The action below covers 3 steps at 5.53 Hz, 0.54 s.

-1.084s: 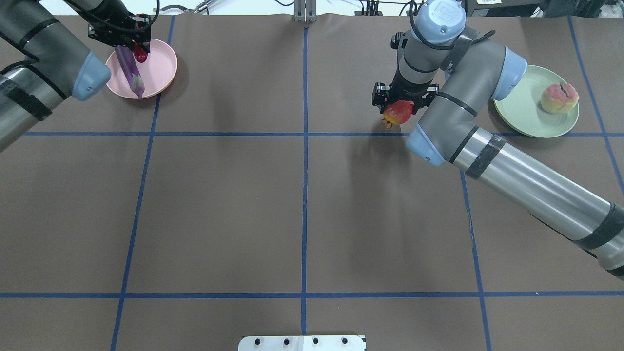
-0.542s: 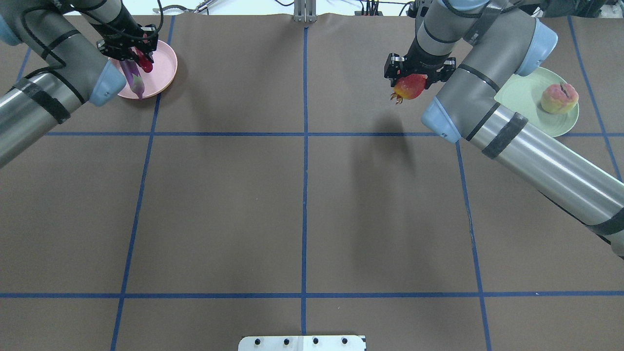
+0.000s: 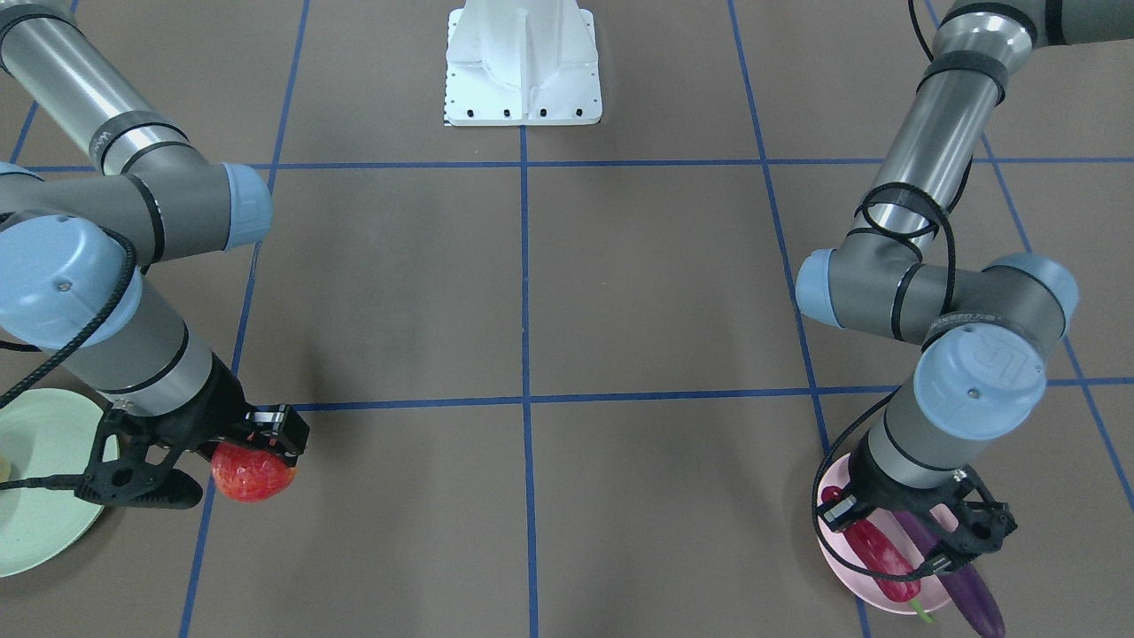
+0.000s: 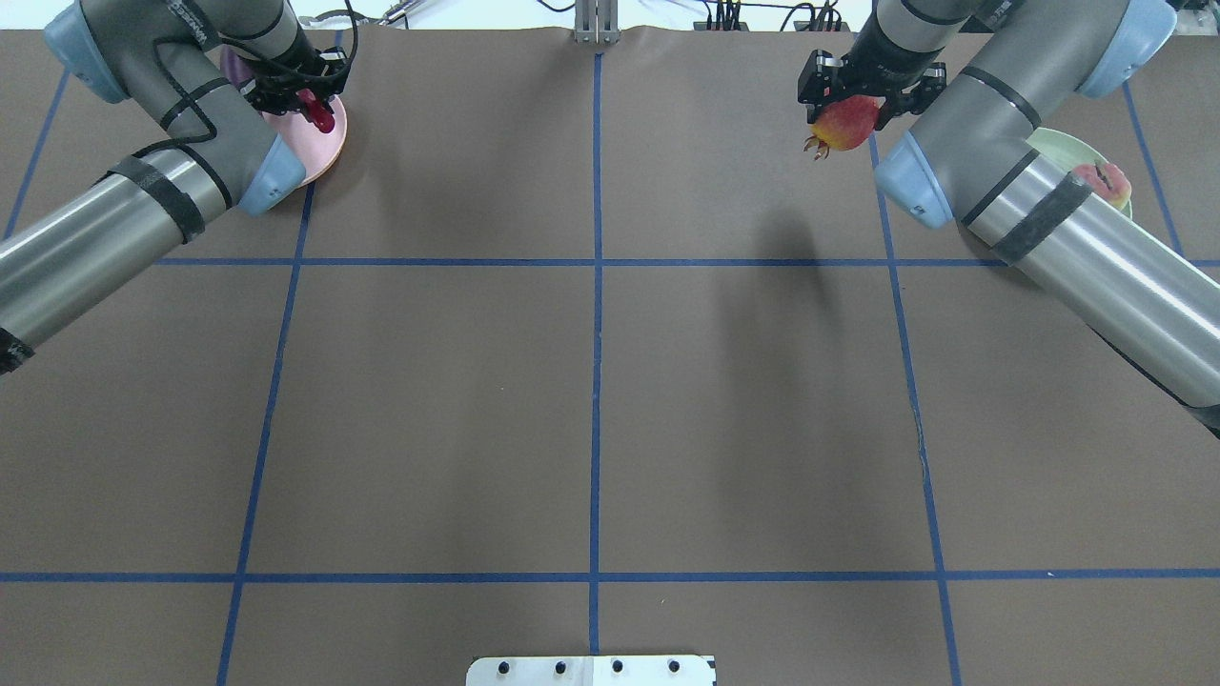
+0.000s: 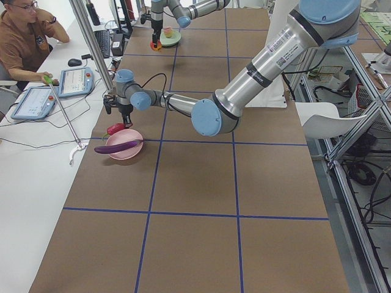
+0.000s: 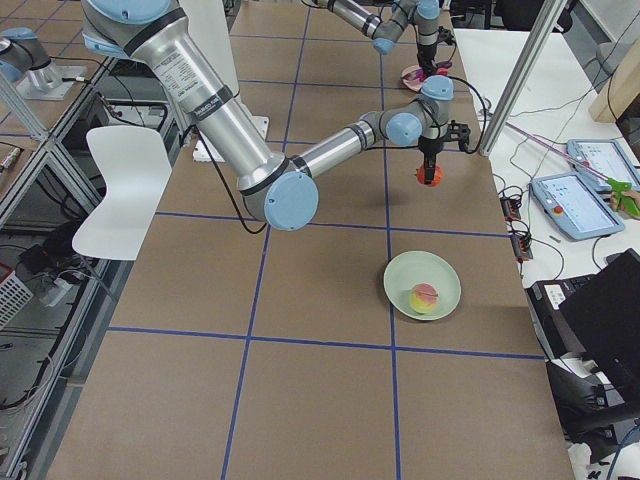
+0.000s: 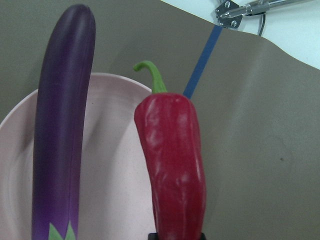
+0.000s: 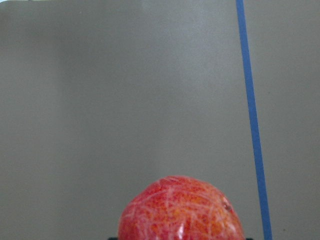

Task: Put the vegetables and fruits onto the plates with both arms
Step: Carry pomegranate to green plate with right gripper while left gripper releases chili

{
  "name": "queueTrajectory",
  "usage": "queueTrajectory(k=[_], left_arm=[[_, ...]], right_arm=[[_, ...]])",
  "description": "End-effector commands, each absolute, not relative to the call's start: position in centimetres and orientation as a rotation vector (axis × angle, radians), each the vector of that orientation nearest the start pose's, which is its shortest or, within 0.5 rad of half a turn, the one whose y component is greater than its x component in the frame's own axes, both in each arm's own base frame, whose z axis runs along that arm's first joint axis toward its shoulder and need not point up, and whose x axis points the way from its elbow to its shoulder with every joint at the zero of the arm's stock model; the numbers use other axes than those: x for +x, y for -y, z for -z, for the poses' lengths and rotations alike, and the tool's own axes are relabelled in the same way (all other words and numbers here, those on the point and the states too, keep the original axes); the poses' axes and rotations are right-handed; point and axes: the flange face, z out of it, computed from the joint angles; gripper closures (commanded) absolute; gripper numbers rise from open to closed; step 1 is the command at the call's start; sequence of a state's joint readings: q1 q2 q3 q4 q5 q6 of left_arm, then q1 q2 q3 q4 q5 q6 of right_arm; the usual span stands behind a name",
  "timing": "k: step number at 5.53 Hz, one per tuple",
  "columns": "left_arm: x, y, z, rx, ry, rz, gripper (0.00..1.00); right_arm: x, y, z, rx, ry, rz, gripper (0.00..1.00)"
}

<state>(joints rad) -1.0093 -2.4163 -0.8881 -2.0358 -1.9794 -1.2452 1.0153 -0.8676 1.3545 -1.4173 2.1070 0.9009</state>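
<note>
My left gripper [image 4: 310, 95] is shut on the red chili pepper [image 7: 172, 165] and holds it over the pink plate [image 4: 322, 151], beside the purple eggplant [image 7: 62, 125] that lies across the plate. The chili [image 3: 877, 549], eggplant [image 3: 966, 589] and left gripper [image 3: 904, 532] also show in the front view. My right gripper [image 4: 851, 107] is shut on the pomegranate [image 4: 843, 124], raised above the table left of the mint green plate [image 4: 1048, 143]. The peach [image 4: 1104, 181] sits on that plate. The pomegranate also shows in the front view [image 3: 252, 471].
The white mounting base [image 3: 523, 62] stands at the robot's side of the table. Blue tape lines divide the brown table cover [image 4: 591, 400]. An operator [image 5: 24, 30] sits at a side desk with tablets beyond the far table edge.
My right gripper has carried the pomegranate up and toward the far right, nearer the green plate. My left gripper has moved the chili toward the pink plate's far right rim.
</note>
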Motion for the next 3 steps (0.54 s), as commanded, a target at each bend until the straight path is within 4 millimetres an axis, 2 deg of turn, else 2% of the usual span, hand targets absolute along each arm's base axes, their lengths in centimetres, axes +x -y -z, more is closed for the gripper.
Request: queueTrajectory(k=[1,2,3], left_arm=[[36.5,76.4,-40.7,0.120,-0.709,0.467,1.00],[36.5,76.4,-41.1,0.125,-0.699,0.444,1.00],[36.2,76.5,-41.4,0.156,-0.685,0.351,0.01]], right_arm=[[-31.7,68.7,-31.5,0.127,0.799,-0.155,1.00],[-31.1,68.7,-32.5,0.129,0.790,-0.147,1.00],[-30.1,69.0,-33.4,0.138,0.777,-0.129,1.00]])
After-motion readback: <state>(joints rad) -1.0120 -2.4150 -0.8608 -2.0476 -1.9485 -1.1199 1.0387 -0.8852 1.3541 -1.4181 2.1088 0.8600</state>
